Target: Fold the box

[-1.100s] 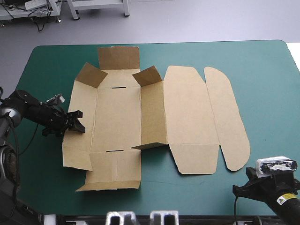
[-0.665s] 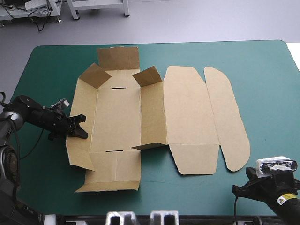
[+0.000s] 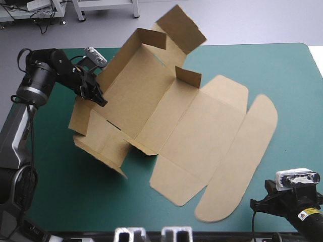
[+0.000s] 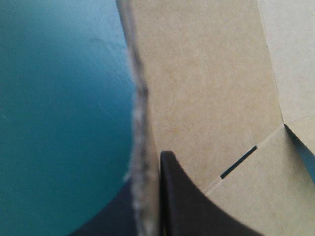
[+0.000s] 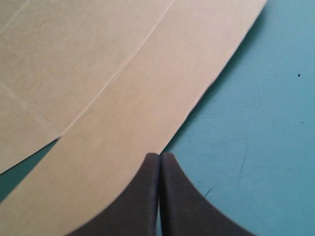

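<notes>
Change noted: The box (image 3: pixel 166 116) had earlier been lying flat and square to the table; it was now found raised along its left side and swung round, so that its long lines ran diagonally across the teal-green cover (image 3: pixel 287 75).
Left gripper: The left gripper (image 3: pixel 96 93) had been brought up and toward the far side. Its black fingers were all but closed on the edge of the left wall, one finger on each face of the board (image 4: pixel 206 98), as confirmed in the left wrist view (image 4: pixel 147 187).
Right gripper: The right gripper (image 5: pixel 159 160) was found unmoved at the near right corner, fingers pressed together with nothing between them, their tip at the edge of the rounded lid flap (image 5: pixel 98 98). Contact could not be established.
Position of box: The base and walls were held tilted over the far left of the table; the lid panel and rounded lid flap (image 3: pixel 242 161) lay on the cover.
Meaning for task: The sheet was judged to have been repositioned only. No wall had been tucked, and folding was assessed as at an early stage.
Edges: The end flap (image 3: pixel 181 27) was seen beyond the line of the far edge. The tip of the rounded flap lay near the near edge.
Open room: Bare cover was recorded at the far right and near left. The right side was judged freest for movement.
</notes>
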Controlling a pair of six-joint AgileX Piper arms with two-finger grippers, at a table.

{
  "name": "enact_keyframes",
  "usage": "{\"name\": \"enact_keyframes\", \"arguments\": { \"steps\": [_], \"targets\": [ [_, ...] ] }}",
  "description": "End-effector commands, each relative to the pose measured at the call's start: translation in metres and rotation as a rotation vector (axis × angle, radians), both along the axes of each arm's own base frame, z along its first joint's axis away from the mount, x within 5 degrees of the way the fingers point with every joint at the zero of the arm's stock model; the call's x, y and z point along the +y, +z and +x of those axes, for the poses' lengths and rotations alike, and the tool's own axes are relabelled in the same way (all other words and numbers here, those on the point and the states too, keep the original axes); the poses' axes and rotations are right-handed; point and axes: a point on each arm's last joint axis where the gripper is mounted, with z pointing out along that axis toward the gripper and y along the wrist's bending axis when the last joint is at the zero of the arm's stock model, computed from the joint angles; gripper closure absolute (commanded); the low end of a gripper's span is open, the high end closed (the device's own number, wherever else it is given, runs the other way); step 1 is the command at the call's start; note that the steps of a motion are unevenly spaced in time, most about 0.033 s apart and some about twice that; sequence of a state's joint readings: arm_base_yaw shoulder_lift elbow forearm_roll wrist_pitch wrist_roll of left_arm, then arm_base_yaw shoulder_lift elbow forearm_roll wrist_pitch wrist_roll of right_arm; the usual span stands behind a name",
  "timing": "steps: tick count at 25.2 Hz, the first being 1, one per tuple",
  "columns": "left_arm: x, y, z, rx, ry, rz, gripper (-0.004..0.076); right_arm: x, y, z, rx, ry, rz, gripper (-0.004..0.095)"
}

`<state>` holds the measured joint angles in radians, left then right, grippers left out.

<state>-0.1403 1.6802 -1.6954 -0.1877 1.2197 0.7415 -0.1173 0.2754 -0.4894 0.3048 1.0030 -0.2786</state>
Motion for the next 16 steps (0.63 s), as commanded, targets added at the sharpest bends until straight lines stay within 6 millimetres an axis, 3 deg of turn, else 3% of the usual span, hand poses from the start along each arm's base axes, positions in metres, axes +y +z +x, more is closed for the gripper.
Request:
{"name": "enact_keyframes", "arguments": {
  "steps": [1, 7, 11, 16],
  "targets": [
    [-0.023, 0.042, -0.01, -0.261, -0.148, 0.129, 0.0734, 0.0, 0.013, 0.003, -0.074, -0.002, 0.003, 0.0928],
    [-0.098, 0.06, -0.023, -0.577, -0.446, 0.236, 0.0734, 0.0, 0.013, 0.003, -0.077, 0.008, -0.011, 0.0928],
    [-0.129, 0.063, -0.039, -0.646, -0.555, 0.309, 0.0734, -0.001, 0.019, 0.001, -0.076, 0.012, -0.043, 0.0927],
    [-0.157, 0.067, -0.057, -0.718, -0.537, 0.371, 0.0734, -0.006, 0.053, -0.005, -0.186, -0.095, -0.003, 0.0927]
  ]
}}
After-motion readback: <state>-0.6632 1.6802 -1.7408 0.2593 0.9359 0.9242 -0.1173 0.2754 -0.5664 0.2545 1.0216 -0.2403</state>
